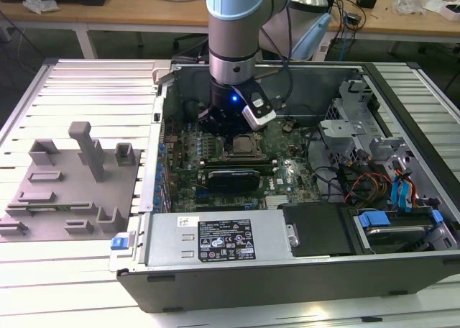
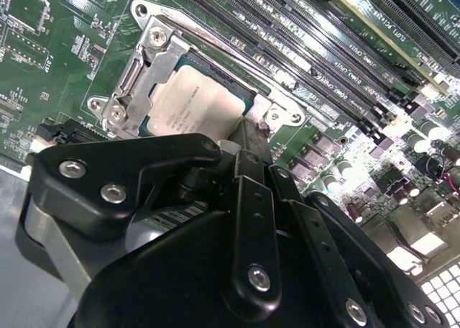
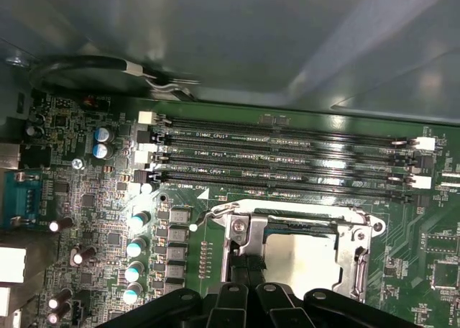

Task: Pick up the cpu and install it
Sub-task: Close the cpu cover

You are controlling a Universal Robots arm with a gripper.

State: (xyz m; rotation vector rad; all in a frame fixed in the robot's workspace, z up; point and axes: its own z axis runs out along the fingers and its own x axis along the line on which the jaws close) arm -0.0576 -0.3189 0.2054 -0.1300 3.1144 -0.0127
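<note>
Black links of my gripper (image 2: 250,135) crowd the foreground in both wrist views, narrowing to tips that are drawn together with nothing seen between them. The clenched gripper points down at one edge of the cpu (image 2: 198,101); whether the tips actually touch that edge I cannot tell. The cpu lies flat in the socket (image 2: 154,58), its silvery top facing up and the socket's bright metal frame bordering it. In the first wrist view, the gripper (image 3: 249,267) stands over the same edge of the cpu (image 3: 302,260), and the long memory slots (image 3: 287,159) run just beyond the socket (image 3: 244,231) on the green motherboard (image 3: 93,213). From the exterior view, my arm (image 1: 233,33) reaches straight down into the open computer case (image 1: 251,288), with the gripper (image 1: 227,125) low over the motherboard (image 1: 287,171) and the cpu (image 1: 244,145) just beside it. A grey power supply (image 1: 215,238) fills the near side of the case. On the slatted tabletop (image 1: 72,83) at the exterior view's left sits a grey fixture (image 1: 72,180) with upright blocks, well apart from the gripper.
</note>
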